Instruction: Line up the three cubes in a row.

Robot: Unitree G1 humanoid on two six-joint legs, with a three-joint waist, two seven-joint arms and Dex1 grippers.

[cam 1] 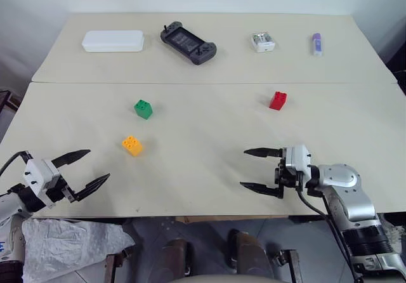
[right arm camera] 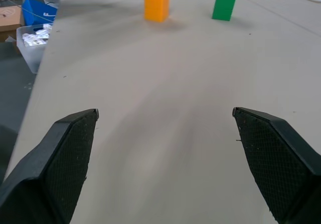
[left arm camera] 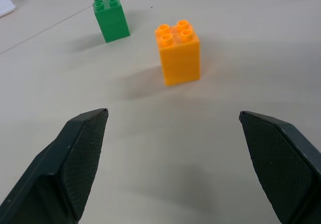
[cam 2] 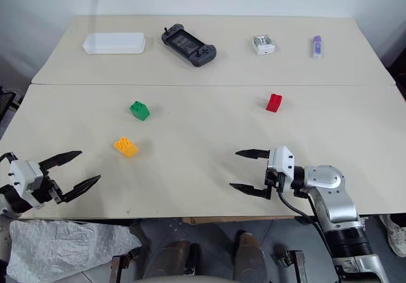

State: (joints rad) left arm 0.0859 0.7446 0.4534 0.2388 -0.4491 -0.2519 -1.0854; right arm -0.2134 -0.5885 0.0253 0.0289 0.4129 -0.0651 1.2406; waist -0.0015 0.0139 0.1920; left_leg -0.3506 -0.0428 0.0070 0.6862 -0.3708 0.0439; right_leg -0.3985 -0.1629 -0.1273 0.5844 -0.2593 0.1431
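Cubes are sitting scattered on the pale surface point(cam 1: 190, 169), and none of the lining up is showing as done yet. Taking the green cube point(cam 1: 143, 109) as the landmark: the yellow-orange cube point(cam 1: 132, 145) is standing close by, nearer the robot and slightly to its left, while the red cube point(cam 1: 277, 100) is lying well apart on the robot's right, at about the same depth as the green one — so the three are forming a loose triangle rather than a row. All three are resting upright, studs on top, touching nothing but the surface. The left hand point(cam 1: 81, 171) is hovering near the front edge, nearer the robot than the green cube and to its left, with its two fingers spread wide and gripping nothing; through its wrist camera the yellow-orange cube is showing straight ahead between the open fingers, with the green one beyond it. The right hand point(cam 1: 258, 169) is hanging well to the right of the green cube and nearer the robot, pointing across toward it, fingers likewise spread wide and empty. By my judgement the whole task is still waiting — at least one cube, most likely the red or the yellow-orange, is needing to be carried into line with the others.
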